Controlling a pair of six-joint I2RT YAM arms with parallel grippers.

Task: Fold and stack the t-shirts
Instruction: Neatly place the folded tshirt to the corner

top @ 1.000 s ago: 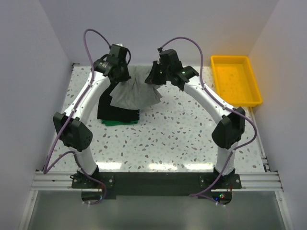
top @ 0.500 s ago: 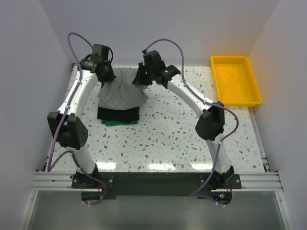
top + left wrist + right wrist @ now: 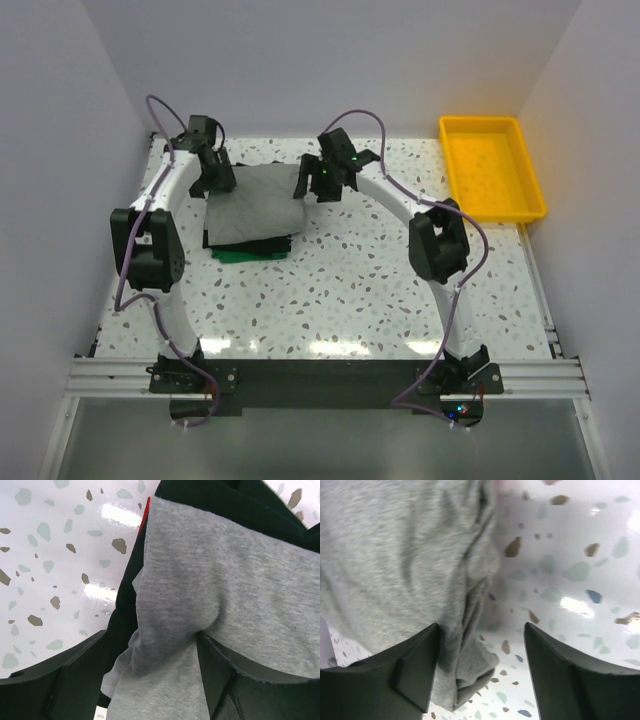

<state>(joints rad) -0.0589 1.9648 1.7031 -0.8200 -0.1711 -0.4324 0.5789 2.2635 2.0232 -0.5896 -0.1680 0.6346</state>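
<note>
1. The speckled surface [image 3: 350,290] carries everything, with both arms reaching to its far left part.
2. A yellow tray [image 3: 497,213] sits at the far right, well apart from the clothes.
3. The grey t-shirt [image 3: 255,200] lies folded and fairly flat on top of the stack at the far left, slightly askew.
4. A folded black t-shirt [image 3: 218,240] lies under it, showing along the near and left edges.
5. A folded green t-shirt [image 3: 250,256] is at the bottom, only a thin near edge showing.
6. The left pincer [image 3: 150,685] stands wide at the grey shirt's far left corner, with bunched grey cloth loose between its fingers.
7. The right pincer [image 3: 480,675] stands wide at the far right corner, the cloth's edge just inside its left finger.
</note>
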